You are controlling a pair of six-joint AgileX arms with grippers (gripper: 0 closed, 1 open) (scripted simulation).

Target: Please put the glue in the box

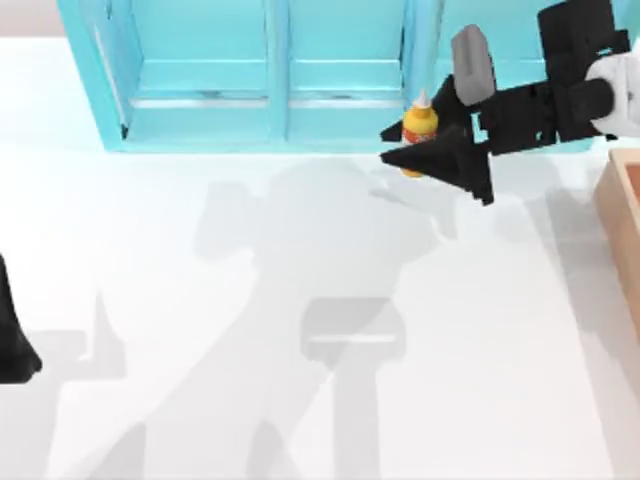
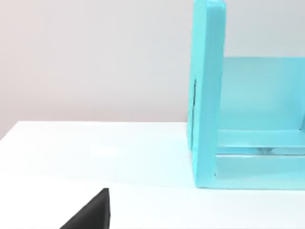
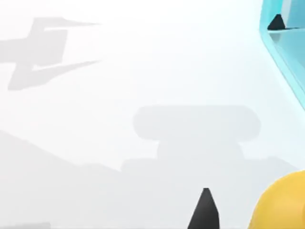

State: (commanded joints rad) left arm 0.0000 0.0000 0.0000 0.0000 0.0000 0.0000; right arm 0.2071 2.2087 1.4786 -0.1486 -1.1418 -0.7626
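Nearest you, along the desk's [image 1: 300, 400] left edge, your left gripper [image 1: 12, 340] is sitting parked as a dark shape low beside that edge; you cannot tell from here how it is set. In the left wrist view one black fingertip [image 2: 90, 212] is poking into the corner, with the white desk [image 2: 95, 157] stretching away toward the end wall of the turquoise shelf [image 2: 207, 95].

Across the middle, the desk is carrying grey shadows of the arms and nothing more.

Toward the far right corner, your right gripper [image 1: 425, 145] is reaching in from the right, its black pointed fingers [image 1: 450, 160] splayed to either side of the glue [image 1: 419, 125]. The small yellow-orange bottle is upright, white nozzle up, just in front of the turquoise shelf [image 1: 270, 80] near that shelf's right end. The jaws are bracketing the bottle, one finger on the near side and one on the far side, but you cannot tell whether they are pressing on it or merely standing beside it. In the right wrist view the glue [image 3: 281, 205] is looming as a yellow curve next to one black fingertip [image 3: 205, 210].

At the desk's right edge, the box [image 1: 622, 215] is showing its tan wall and reddish inside, apart from the bottle.
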